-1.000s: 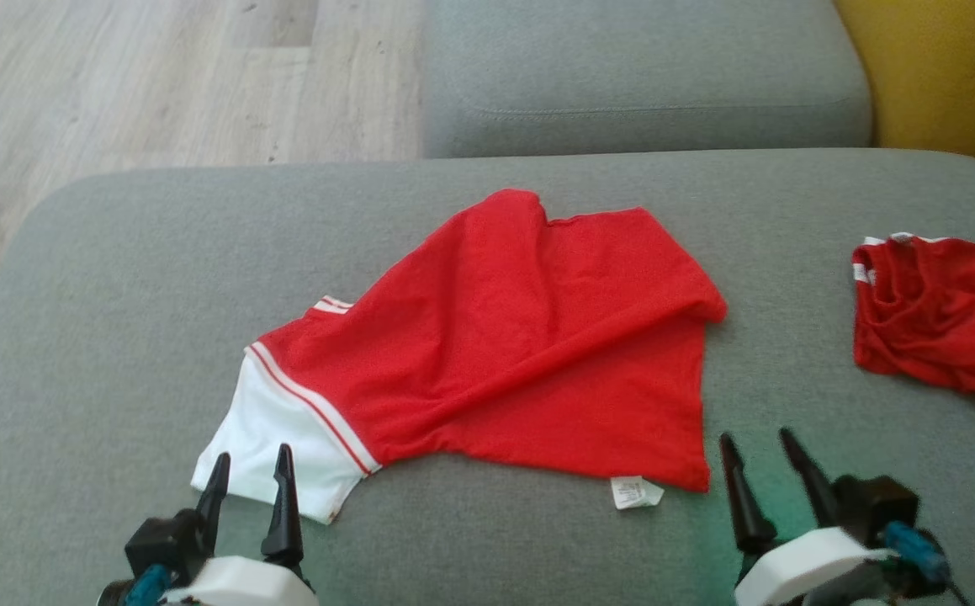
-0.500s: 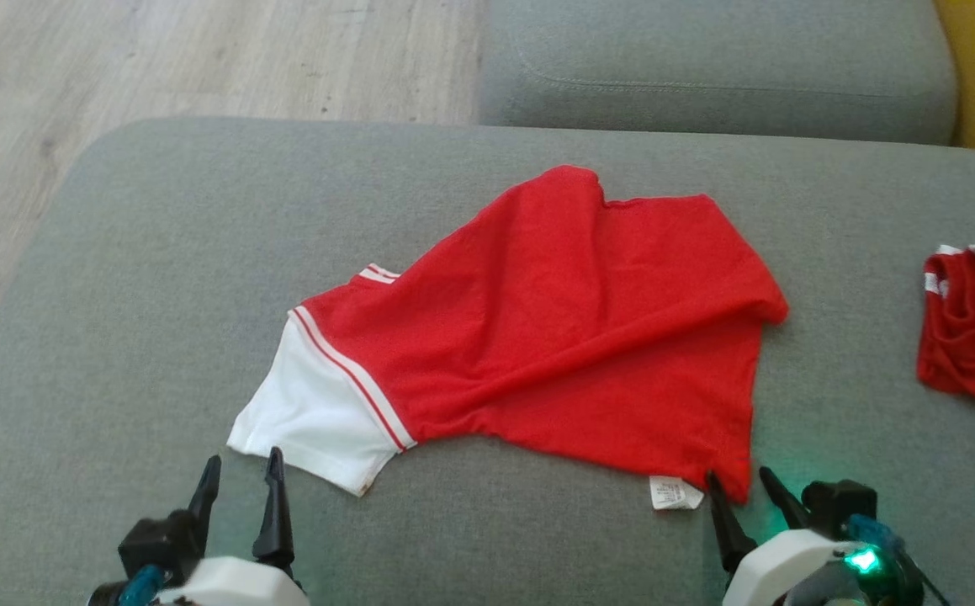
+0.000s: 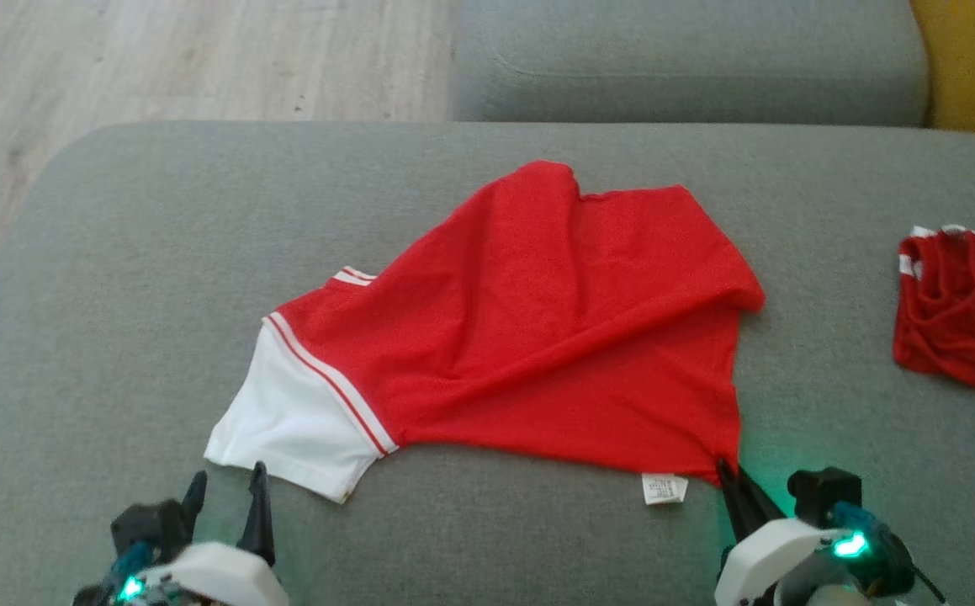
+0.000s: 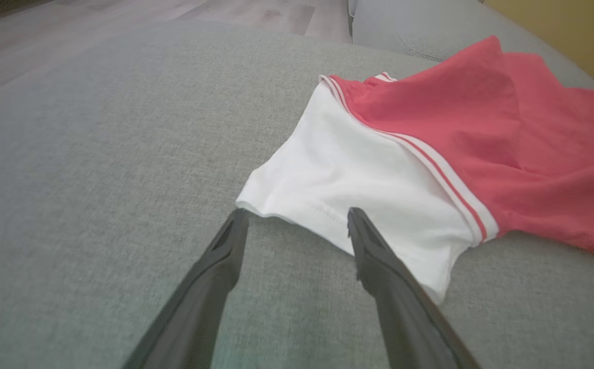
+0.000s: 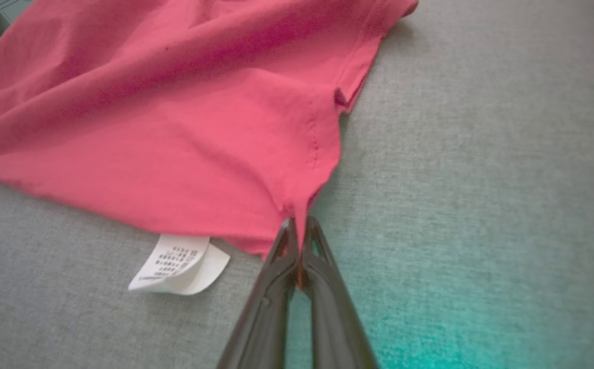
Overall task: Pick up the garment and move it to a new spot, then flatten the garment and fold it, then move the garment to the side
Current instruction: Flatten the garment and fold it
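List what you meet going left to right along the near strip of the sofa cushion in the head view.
left end effector → garment's white sleeve → care label → right end effector → second red garment. The main garment's red body is left out because it spans several of these.

free: grey cushion bare left of garment | obstacle: crumpled red cloth far right

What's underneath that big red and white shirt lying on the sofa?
The shirt lies on the grey sofa cushion, which shows all round it. A white label pokes out from its near hem. Anything else beneath is hidden by the cloth.
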{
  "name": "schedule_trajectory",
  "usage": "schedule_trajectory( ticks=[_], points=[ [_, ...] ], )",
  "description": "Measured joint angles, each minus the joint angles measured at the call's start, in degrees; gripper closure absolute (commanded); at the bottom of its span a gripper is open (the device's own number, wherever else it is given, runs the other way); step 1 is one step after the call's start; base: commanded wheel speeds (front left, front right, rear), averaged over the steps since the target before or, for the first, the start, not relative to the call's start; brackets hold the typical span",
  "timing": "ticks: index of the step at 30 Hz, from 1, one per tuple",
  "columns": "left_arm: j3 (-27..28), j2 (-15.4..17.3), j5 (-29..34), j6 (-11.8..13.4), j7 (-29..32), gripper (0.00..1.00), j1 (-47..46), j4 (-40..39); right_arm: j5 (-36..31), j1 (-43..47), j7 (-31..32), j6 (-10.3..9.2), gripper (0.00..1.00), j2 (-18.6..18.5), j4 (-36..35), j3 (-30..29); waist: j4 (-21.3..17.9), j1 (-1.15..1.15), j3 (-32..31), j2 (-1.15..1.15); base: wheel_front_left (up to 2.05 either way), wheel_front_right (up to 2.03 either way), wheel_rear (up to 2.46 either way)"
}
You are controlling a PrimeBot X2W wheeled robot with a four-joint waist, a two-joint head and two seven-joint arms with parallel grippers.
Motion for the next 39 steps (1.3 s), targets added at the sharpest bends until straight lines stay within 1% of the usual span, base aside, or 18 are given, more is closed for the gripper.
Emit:
schedule_trajectory(
  ticks=[2, 4, 6, 11, 15, 20, 28, 30, 31, 32, 33, 39],
  points=[
    [-0.2, 0.1, 0.2, -0.4, 0.0, 0.00, -1.7, 1.8, -0.5, -0.1, -0.4, 0.00, 1.00, 0.0, -0.9, -0.3, -0.8, 0.00, 0.4, 0.00, 0.00, 0.00, 0.00],
    [-0.1, -0.1, 0.0, -0.2, -0.1, 0.00, -3.5, 3.2, -0.8, -0.3, -0.4, 0.00, 1.00, 0.0, -1.9, -0.7, -1.6, 0.00, 1.0, 0.00, 0.00, 0.00, 0.00],
    [-0.1, -0.2, 0.7, 1.5, -0.9, 0.00, -5.3, 4.6, -1.2, -0.9, -0.4, 0.00, 1.00, 0.0, -2.8, -0.7, -2.3, 0.00, 1.6, 0.00, 0.00, 0.00, 0.00],
    [0.2, -2.1, 0.6, 3.7, -0.9, 0.00, -7.5, 7.7, -1.3, -2.2, -0.3, 0.00, 1.00, 0.0, -5.0, -0.7, -3.7, 0.01, 3.3, 0.00, 0.00, 0.00, 0.00],
    [0.7, -2.3, 0.6, 6.1, -0.1, 0.00, -8.1, 10.3, -1.1, -2.3, -0.3, 0.00, 1.00, 0.0, -6.3, -0.3, -4.4, 0.00, 4.2, 0.00, 0.00, 0.00, 0.00],
    [1.3, -2.3, 0.3, 7.3, 0.9, 0.00, -10.2, 12.1, -0.3, -2.3, -0.3, 0.00, 1.00, 0.0, -7.7, 0.4, -4.8, 0.00, 4.9, 0.00, 0.00, 0.00, 0.00],
    [1.5, -1.6, -0.8, 7.3, 5.1, 0.00, -12.2, 13.3, -0.2, -2.4, -0.3, 0.00, 1.00, 0.0, -9.7, 0.2, -5.7, 0.00, 5.4, 0.00, 0.00, 0.00, 0.00],
    [1.3, -1.0, -0.8, 7.2, 6.2, 0.23, -12.4, 13.2, -0.2, -2.4, -0.4, 0.00, 1.00, 0.0, -9.8, 0.2, -5.8, 0.00, 5.4, 0.00, 0.00, 0.00, 0.00],
    [1.1, -0.8, -0.8, 7.2, 6.6, 0.44, -12.4, 13.1, -0.2, -2.4, -0.4, 0.00, 1.00, 0.0, -9.8, 0.2, -5.8, 0.00, 5.3, 0.00, 0.00, 0.00, 0.00],
    [0.9, -0.6, -0.8, 7.1, 6.9, 0.60, -12.4, 12.9, -0.2, -2.4, -0.4, 0.00, 1.00, 0.0, -9.8, 0.2, -5.9, 0.00, 5.3, 0.00, 0.00, 0.00, 0.00],
    [0.8, -0.5, -0.8, 6.8, 7.3, 1.00, -12.4, 12.8, 0.2, -2.4, -0.4, 0.00, 1.00, 0.0, -9.9, 0.2, -5.9, 0.00, 5.2, 0.00, 0.00, 0.00, 0.00],
    [0.3, -0.1, -1.2, 6.3, 9.1, 1.00, -12.1, 11.4, 0.3, -2.4, -0.5, 0.00, 1.00, 0.0, -10.1, -0.2, -5.7, 0.00, 4.8, 0.00, 0.00, 0.00, 0.00]
  ],
)
